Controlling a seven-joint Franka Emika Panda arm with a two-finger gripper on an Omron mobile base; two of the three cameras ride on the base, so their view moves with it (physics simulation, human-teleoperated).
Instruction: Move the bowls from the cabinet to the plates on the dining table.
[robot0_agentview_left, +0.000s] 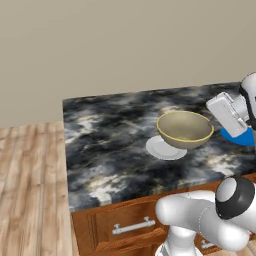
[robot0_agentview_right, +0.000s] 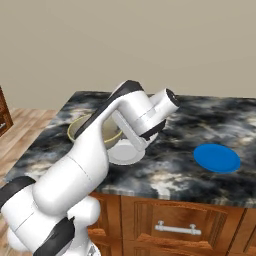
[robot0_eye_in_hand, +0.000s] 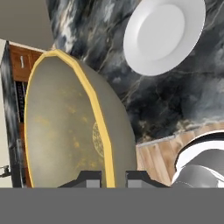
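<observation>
A grey-olive bowl (robot0_agentview_left: 185, 129) with a yellowish rim hangs above the dark marbled dining table (robot0_agentview_left: 110, 145), over the near edge of the pale grey-white plate (robot0_agentview_left: 162, 148). In the hand view the bowl (robot0_eye_in_hand: 70, 131) looms large and my gripper (robot0_eye_in_hand: 113, 178) is shut on its rim, one finger on each side. The white plate (robot0_eye_in_hand: 164, 35) lies beyond it on the stone top. A bright blue plate (robot0_agentview_right: 217, 158) lies to the right on the table, bare. The arm hides most of the bowl (robot0_agentview_right: 82, 126) in the right base view. The cabinet is out of view.
Brown wooden drawers (robot0_agentview_left: 125, 225) with silver handles run under the table's near edge. Wood floor (robot0_agentview_left: 30, 190) lies to the left of the island. A plain beige wall stands behind it.
</observation>
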